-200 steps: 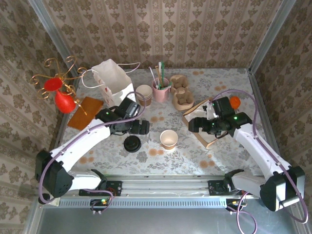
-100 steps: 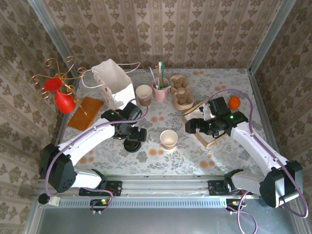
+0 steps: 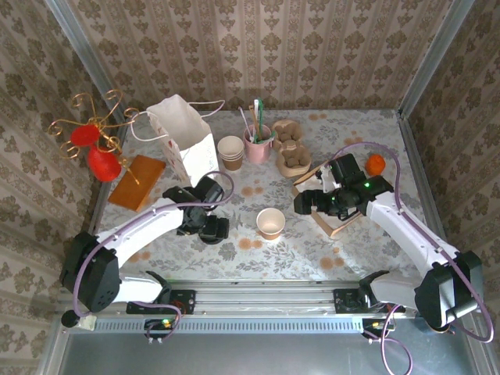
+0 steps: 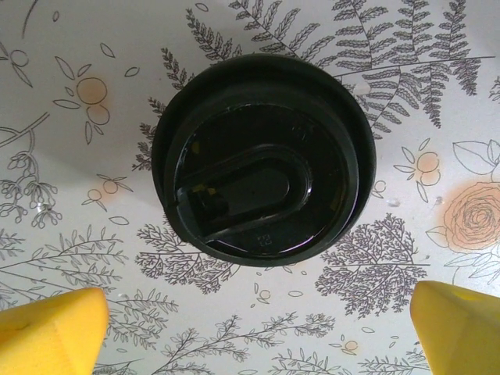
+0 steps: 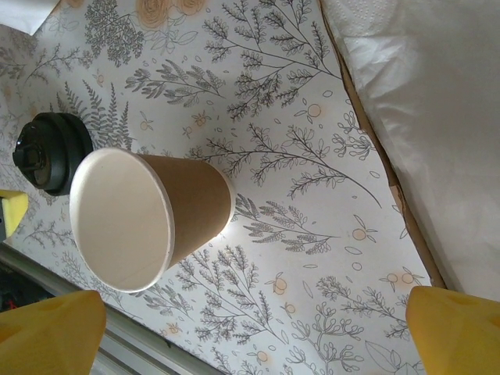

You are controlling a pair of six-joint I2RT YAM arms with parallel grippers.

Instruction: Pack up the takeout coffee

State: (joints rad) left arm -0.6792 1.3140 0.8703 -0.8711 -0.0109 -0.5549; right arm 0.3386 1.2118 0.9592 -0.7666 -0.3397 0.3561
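Observation:
The takeout coffee's cup and lid are in view. A lone black lid (image 4: 262, 156) lies flat on the patterned table, also seen as the lid (image 5: 47, 152) in the right wrist view. My left gripper (image 4: 256, 328) hovers right over it, open, yellow fingertips (image 4: 55, 332) wide apart on the lid's near side; from above this gripper (image 3: 211, 228) covers most of the lid. A lidless beige cup (image 3: 270, 223) stands upright mid-table. My right gripper (image 3: 301, 203) is open just right of the cup (image 5: 141, 215), nothing between its fingers (image 5: 55, 328).
A white paper bag (image 3: 183, 137) stands open at the back left. Stacked beige cups (image 3: 230, 151), a pink cup of straws (image 3: 257, 144) and brown cup carriers (image 3: 291, 148) line the back. A wooden tray (image 3: 332, 223) lies under the right arm. A red vase (image 3: 101, 160) stands far left.
My left gripper has come forward and down over the black lid, now covering it from above. The right gripper has shifted slightly left toward the lidless cup.

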